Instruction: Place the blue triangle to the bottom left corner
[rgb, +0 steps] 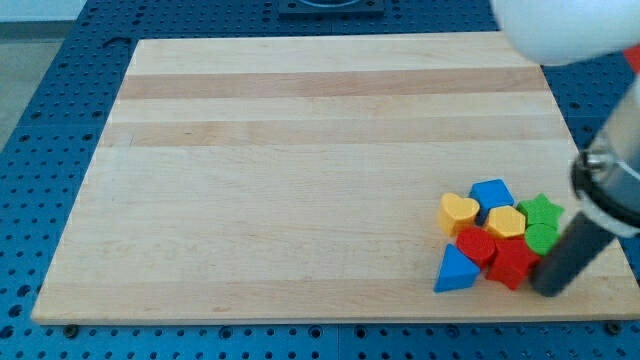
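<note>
Nearest the view's bottom edge, the blue triangle (457, 271) lies at the lower left of a tight cluster of blocks in the board's bottom right region, so it sits far from the bottom left corner and the task looks barely begun; nearly the whole width of the wooden board (250, 200) is left to cross. My tip (548, 291) rests on the board at the lower right of the cluster, just beside a red block (513, 264), with that block and another red block (477, 245) between it and the triangle. There is no gripper to open or close here, only the rod, and it holds nothing. As I judge it, pushing from this side would drive the red blocks along with the triangle, so the tip would need to come round to the triangle's right side with nothing between. Farther up the cluster are a green block (541, 238), a green star (543, 211), a yellow hexagon (506, 221), a yellow heart (459, 212) and a second blue block (492, 193) at the top. The path toward the bottom left corner shows no blocks in the way
</note>
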